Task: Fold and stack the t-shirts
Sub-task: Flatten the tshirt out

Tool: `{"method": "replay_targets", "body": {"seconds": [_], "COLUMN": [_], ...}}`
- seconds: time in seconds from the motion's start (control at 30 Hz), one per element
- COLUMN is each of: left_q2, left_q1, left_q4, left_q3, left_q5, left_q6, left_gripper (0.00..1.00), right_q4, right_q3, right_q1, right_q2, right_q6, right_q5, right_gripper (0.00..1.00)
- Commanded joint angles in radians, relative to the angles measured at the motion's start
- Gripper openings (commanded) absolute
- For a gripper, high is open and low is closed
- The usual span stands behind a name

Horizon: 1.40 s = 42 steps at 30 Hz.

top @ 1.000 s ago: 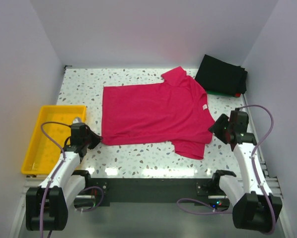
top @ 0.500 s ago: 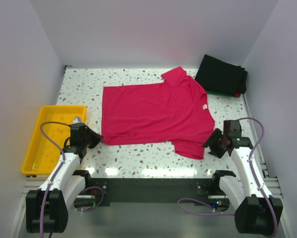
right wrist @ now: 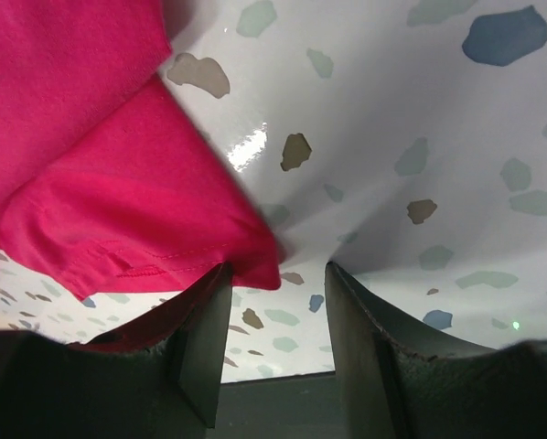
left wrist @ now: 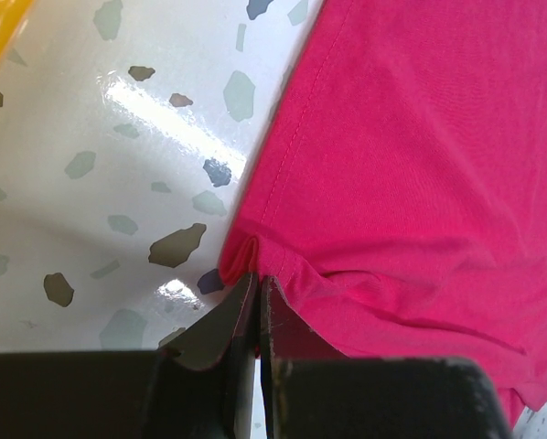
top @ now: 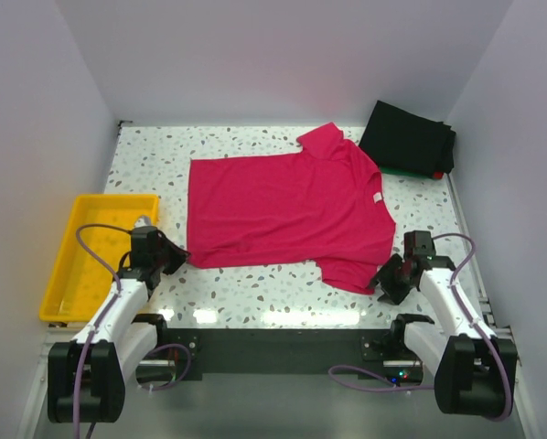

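Note:
A crimson-pink t-shirt (top: pixel 283 210) lies spread flat on the speckled table, its small white neck tag (top: pixel 377 198) at the right. My left gripper (top: pixel 175 255) is shut on the shirt's near-left hem corner (left wrist: pixel 246 261). My right gripper (top: pixel 385 281) is open at the tip of the near sleeve (right wrist: pixel 255 265), which lies between its fingers (right wrist: pixel 205 315). A folded stack of shirts (top: pixel 409 139) sits at the back right: black on top, with green and red edges (top: pixel 435 174) below.
A yellow plastic tray (top: pixel 91 251) sits on the table's left edge beside my left arm. The enclosure walls are close on both sides. The table's near edge lies just below both grippers.
My right arm has swung down and toward me, from beside the shirt's collar to the tip of the near sleeve. The left gripper has stayed where it was.

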Motion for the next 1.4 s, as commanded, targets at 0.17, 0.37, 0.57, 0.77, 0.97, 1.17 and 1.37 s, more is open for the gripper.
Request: {"method": "replay_targets", "body": {"seconds": [0.17, 0.37, 0.57, 0.77, 0.97, 1.17, 1.37], "left_q2": [0.005, 0.008, -0.007, -0.033, -0.053, -0.076, -0.085], "left_q1": [-0.004, -0.002, -0.004, -0.002, -0.004, -0.002, -0.004], "left_q4": [0.056, 0.061, 0.02, -0.025, -0.082, -0.125, -0.152], "left_q3": [0.003, -0.003, 0.012, 0.022, 0.039, 0.037, 0.02], "left_q5": [-0.009, -0.017, -0.051, -0.083, -0.097, -0.124, -0.123], "left_q6": [0.001, 0.001, 0.021, 0.029, 0.029, 0.011, -0.02], "left_gripper": [0.08, 0.08, 0.06, 0.05, 0.05, 0.07, 0.09], "right_q4": [0.131, 0.171, -0.01, -0.17, -0.274, -0.363, -0.42], "right_q3": [-0.058, -0.03, 0.149, 0.26, 0.315, 0.378, 0.419], "right_q1": [0.01, 0.01, 0.01, 0.01, 0.01, 0.01, 0.01], "right_q2": [0.011, 0.04, -0.021, -0.176, -0.242, -0.299, -0.319], "right_q6": [0.067, 0.056, -0.047, -0.077, -0.11, -0.137, -0.148], "right_q5": [-0.033, -0.05, -0.053, -0.042, -0.048, -0.033, -0.002], "right_gripper": [0.45, 0.05, 0.0, 0.0, 0.0, 0.0, 0.0]}}
